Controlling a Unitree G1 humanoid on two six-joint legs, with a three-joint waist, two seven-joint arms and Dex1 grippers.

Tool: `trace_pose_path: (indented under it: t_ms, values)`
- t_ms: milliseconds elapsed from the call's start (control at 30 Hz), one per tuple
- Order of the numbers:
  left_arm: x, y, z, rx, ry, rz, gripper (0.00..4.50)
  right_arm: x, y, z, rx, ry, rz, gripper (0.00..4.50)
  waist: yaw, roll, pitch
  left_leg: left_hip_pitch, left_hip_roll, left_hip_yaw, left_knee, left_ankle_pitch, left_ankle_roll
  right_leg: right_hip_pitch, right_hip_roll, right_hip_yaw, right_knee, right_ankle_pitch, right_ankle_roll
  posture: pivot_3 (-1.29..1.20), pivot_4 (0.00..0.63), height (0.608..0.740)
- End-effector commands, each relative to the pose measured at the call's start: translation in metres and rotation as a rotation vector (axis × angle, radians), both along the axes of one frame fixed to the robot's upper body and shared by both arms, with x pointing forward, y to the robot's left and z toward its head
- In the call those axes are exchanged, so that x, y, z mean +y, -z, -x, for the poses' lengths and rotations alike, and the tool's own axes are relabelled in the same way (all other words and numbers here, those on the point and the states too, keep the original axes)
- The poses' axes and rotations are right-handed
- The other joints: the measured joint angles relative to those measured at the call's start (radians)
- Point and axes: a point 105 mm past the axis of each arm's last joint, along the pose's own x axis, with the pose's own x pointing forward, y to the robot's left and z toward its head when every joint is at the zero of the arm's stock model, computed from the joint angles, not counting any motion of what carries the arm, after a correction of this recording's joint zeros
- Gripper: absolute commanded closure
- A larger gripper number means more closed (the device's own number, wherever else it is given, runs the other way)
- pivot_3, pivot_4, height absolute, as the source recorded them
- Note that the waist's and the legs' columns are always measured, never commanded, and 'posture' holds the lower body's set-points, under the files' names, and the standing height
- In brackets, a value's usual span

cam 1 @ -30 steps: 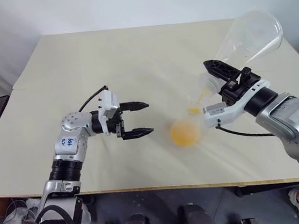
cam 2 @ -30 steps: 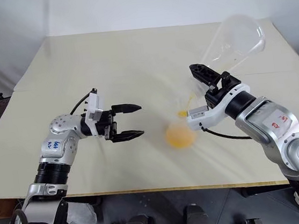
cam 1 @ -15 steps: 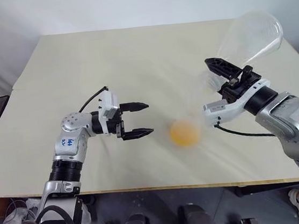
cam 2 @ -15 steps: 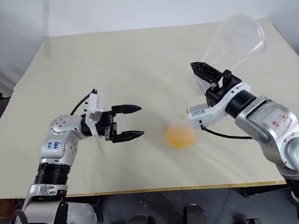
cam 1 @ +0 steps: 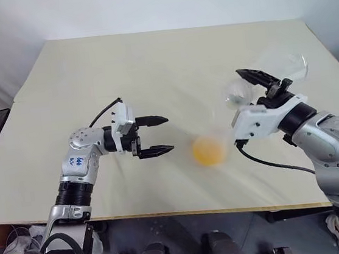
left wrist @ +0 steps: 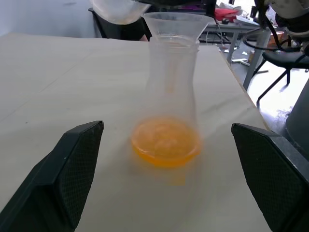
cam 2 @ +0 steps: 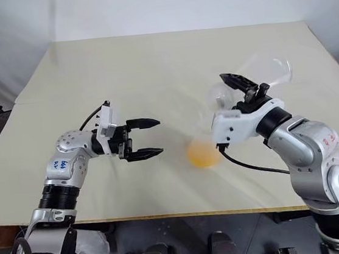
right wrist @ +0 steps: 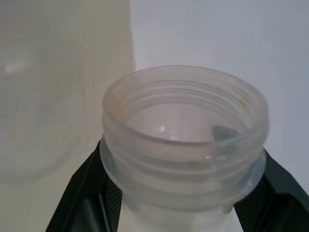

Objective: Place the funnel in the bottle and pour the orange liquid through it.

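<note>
The left gripper (cam 1: 164,134) is seen at the left of the table (cam 1: 150,62), held level with its two black fingers spread wide and nothing between them; it points toward the bottle (left wrist: 170,116), which stands just beyond the fingertips on the robot's right. The bottle is upright on the table, its long axis vertical, with the funnel (left wrist: 175,25) seated in its neck and the orange liquid (cam 1: 209,150) lying as a shallow pool in its base. Further right, the right gripper (cam 1: 257,89) is closed on the threaded neck of a second clear flask (right wrist: 186,140), which is held above the table, just beside and higher than the funnel rim, and appears emptied or nearly so. Which way this flask is tipped cannot be told from the head views. The pour is judged essentially complete. Should the bottle need steadying or moving, the left gripper is the free one, aligned with the bottle's body and needing only a short level advance toward the right.
</note>
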Motion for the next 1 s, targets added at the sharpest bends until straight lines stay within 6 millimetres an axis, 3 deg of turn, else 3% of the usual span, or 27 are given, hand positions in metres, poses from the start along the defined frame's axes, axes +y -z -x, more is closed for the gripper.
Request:
trace_pose_path:
  t_ms: [33,200,400,567,900,1000]
  values:
    - [0.003,-0.01,0.004,-0.046,0.002,0.012,0.0,-0.034,-0.007,-0.007,0.144,0.098,-0.384,2.03,0.001,0.0,0.0,0.0,0.0,0.0,0.0,0.0,0.0,0.0,0.0,0.0,0.0,0.0,0.0,0.0,0.15,0.74]
    - [0.006,-0.01,0.006,-0.049,-0.006,0.009,0.0,-0.077,-0.009,-0.016,0.165,0.19,-0.621,2.03,0.007,0.0,0.0,0.0,-0.002,-0.003,-0.001,0.0,0.0,0.0,-0.002,0.001,0.0,0.0,0.0,0.0,0.15,0.74]
    - [0.008,-0.009,0.01,-0.048,-0.014,0.009,0.0,-0.112,-0.012,-0.025,0.157,0.202,-0.897,2.03,0.001,0.0,0.0,0.0,-0.001,-0.002,-0.001,0.0,0.0,0.0,-0.001,0.001,0.0,0.0,0.0,0.0,0.15,0.74]
    - [0.009,-0.009,0.011,-0.046,-0.019,0.007,0.0,-0.14,0.011,-0.034,0.182,0.269,-1.046,2.03,-0.006,0.0,0.0,0.0,-0.001,-0.002,-0.001,0.0,0.0,0.0,-0.001,0.002,0.001,0.0,0.0,0.0,0.15,0.74]
    - [0.011,-0.009,0.012,-0.039,-0.033,0.004,0.0,-0.145,0.028,-0.028,0.18,0.29,-1.124,2.03,-0.019,0.0,0.0,0.0,0.0,-0.002,-0.001,0.0,0.0,0.0,-0.001,0.003,0.001,0.0,0.0,0.0,0.15,0.74]
    - [0.011,-0.008,0.011,-0.037,-0.035,0.005,0.0,-0.149,0.032,-0.023,0.177,0.3,-1.14,1.04,-0.019,0.0,0.0,0.0,0.0,-0.002,-0.001,0.0,0.0,0.0,-0.001,0.003,0.001,0.0,0.0,0.0,0.15,0.74]
